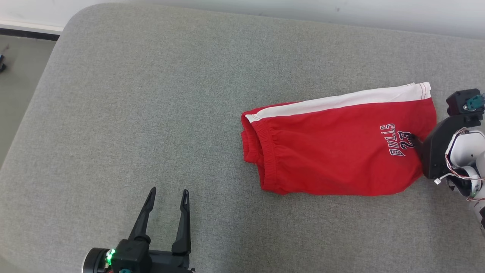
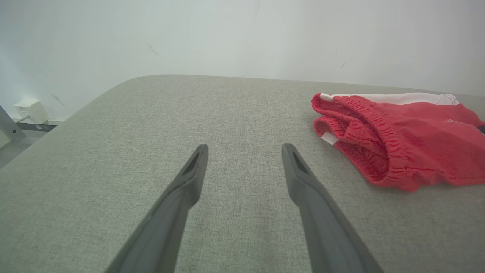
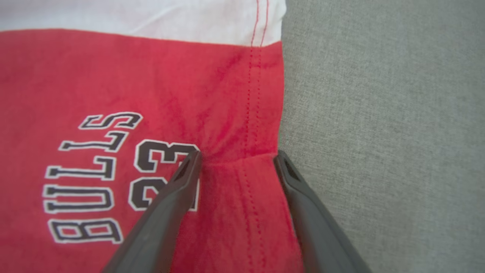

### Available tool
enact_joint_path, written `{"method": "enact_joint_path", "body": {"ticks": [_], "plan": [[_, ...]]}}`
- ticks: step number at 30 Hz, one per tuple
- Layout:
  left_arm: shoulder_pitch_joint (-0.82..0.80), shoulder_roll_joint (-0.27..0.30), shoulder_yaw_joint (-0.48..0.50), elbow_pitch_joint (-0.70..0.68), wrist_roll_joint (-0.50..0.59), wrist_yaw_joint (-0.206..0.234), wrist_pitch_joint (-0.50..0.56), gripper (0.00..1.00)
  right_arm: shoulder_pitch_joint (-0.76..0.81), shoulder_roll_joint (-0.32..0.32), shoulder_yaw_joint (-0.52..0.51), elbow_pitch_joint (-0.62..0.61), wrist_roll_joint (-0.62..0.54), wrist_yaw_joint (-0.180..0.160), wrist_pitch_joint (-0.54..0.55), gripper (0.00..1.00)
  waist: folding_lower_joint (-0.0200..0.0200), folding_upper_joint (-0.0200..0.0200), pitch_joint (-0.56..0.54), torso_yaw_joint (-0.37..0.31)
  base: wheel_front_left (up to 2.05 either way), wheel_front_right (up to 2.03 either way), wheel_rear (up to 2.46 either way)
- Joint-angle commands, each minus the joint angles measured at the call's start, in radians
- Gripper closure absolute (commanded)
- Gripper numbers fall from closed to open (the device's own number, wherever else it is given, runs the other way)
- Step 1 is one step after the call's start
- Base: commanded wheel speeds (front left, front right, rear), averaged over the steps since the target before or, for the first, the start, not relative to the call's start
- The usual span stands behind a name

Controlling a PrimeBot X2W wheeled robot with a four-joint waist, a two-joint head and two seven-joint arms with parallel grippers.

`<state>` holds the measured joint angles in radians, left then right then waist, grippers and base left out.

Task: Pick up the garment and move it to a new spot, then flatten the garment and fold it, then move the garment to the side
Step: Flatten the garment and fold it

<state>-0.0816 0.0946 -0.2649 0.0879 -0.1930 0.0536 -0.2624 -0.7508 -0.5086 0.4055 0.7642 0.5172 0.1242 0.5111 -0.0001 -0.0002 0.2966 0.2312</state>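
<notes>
On the far right part of the grey cloth-covered desk [image 1: 151, 113] lie the red shorts [image 1: 333, 148]. They are folded flat, with one half on top of the other. A white stripe [image 1: 341, 100] runs along the edge of the shorts that is away from us. The stretchy waistband [image 1: 265, 151] is the end of the shorts nearest the middle of the desk. The print "BULLS 23" [image 1: 396, 140] sits by the other end, close to the leg hem.

Our right gripper [image 1: 416, 142] is at that hem end of the shorts. In our right wrist view its fingers [image 3: 238, 154] are a fair way apart and are not pinching anything. One fingertip [image 3: 191, 159] rests on the "23" of the shorts. The other fingertip [image 3: 282, 161] sits right at the hem, where the shorts meet the bare desk. The red cloth between the two tips is puckered into a small ridge.

Our left gripper [image 1: 169, 191] is well apart from the shorts, on the waistband side and nearer to us. Its fingers [image 2: 245, 148] are spread wide and hold nothing, with bare grey desk under them. From this wrist the shorts [image 2: 409, 151] show their open waistband end. A pale wall [image 2: 242, 34] stands behind the shorts.
</notes>
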Motion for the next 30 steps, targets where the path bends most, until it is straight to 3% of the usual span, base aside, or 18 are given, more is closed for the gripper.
{"method": "enact_joint_path", "body": {"ticks": [1,17,30], "plan": [[0.016,-0.005,0.005,0.003,0.004,-0.005,-0.003,0.00,0.078,0.055,0.039,0.030,0.000,0.011,0.034,0.98,0.0001,0.0002,0.000,0.000,0.00,0.00,0.00],[0.039,-0.027,0.044,0.017,0.019,-0.027,-0.003,0.00,0.041,0.018,-0.102,0.071,-0.111,0.004,-0.128,1.00,0.0001,0.0002,-0.032,-0.017,0.00,0.00,0.00],[0.069,-0.035,0.081,0.018,0.023,-0.042,-0.003,0.00,0.168,-0.046,-0.298,-0.075,-0.254,0.005,-0.163,1.00,0.0001,0.0002,-0.104,-0.099,0.00,0.00,0.00]]}}
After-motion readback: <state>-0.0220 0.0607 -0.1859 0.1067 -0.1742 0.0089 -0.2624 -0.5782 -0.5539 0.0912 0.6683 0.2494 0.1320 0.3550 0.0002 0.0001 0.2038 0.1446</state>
